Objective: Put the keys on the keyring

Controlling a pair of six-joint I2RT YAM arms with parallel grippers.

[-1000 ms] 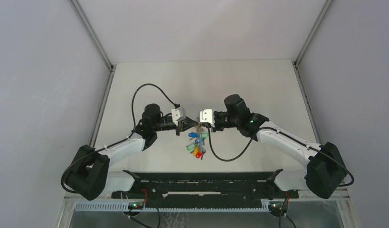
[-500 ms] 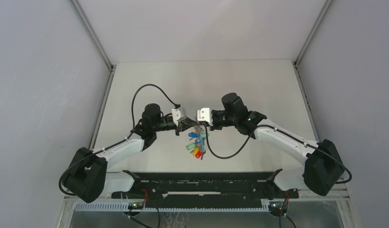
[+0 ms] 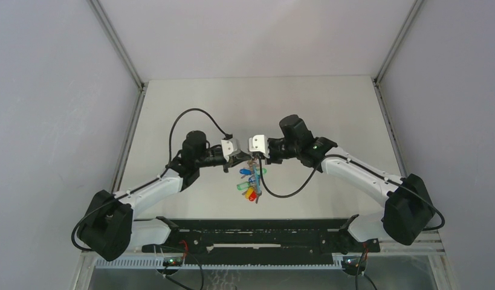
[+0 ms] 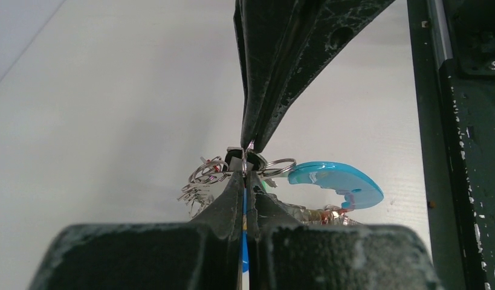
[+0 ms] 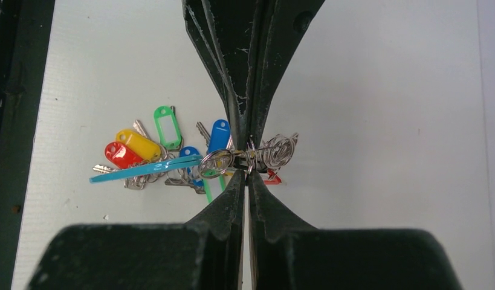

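Black right gripper [image 5: 246, 156] seemingly further left

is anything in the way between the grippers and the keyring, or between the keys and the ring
Nothing visible is in the way. The left gripper and the right gripper are each shut directly on the keyring's silvery wire, tips facing each other. The keys with coloured tags are bunched right against it.

- We see bright, even, diffuse light over the white counter [image 3: 329, 109], with only faint shadows.
- Close up, the left claw [image 4: 248, 158] and right claw [image 5: 248, 160] blur darkly; the keys [image 5: 136, 145] look sharp.
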